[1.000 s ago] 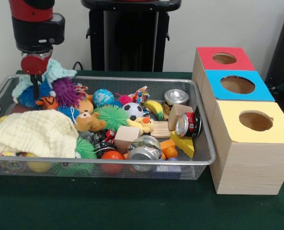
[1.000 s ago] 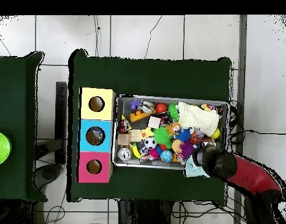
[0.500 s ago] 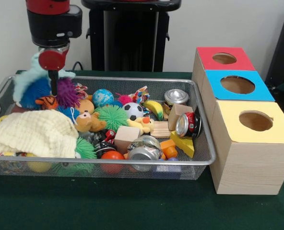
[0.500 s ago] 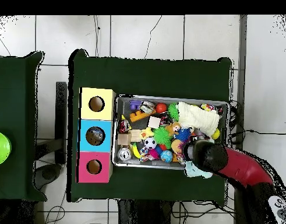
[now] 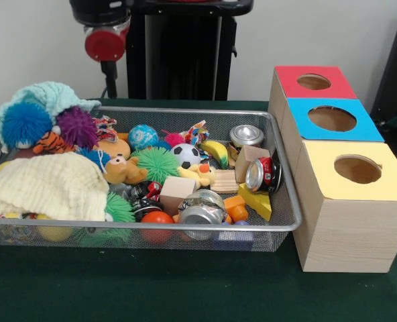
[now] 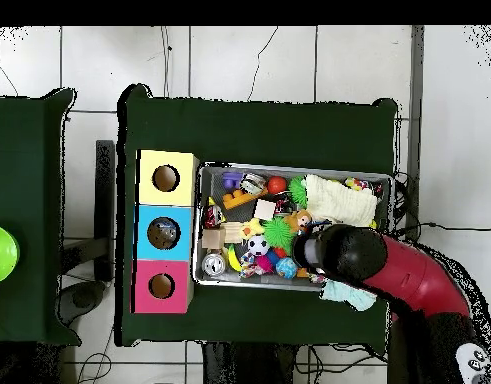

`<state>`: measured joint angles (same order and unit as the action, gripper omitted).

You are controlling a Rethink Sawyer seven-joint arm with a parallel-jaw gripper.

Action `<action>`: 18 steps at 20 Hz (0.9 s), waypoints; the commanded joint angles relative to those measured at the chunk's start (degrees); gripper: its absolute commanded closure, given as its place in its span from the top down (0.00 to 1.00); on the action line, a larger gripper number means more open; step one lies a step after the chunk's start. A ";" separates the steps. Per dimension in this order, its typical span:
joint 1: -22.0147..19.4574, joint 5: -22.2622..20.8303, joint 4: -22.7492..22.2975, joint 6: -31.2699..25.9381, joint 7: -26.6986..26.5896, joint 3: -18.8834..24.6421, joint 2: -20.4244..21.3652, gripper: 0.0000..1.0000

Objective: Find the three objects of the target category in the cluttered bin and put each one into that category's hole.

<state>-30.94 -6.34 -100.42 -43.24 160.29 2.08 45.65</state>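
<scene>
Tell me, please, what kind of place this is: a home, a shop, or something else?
Most likely a robotics lab or test room. A wire bin crammed with toys and cans sits on a green-covered table beside a wooden sorting box with coloured holes, a red robot arm reaches over it, and cables trail across the tiled floor.
</scene>
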 commanded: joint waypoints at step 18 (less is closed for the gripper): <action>1.47 1.66 4.16 13.60 2.44 0.36 -9.06 1.00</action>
<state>-30.25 -4.55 -97.96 -31.00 160.29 2.02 40.62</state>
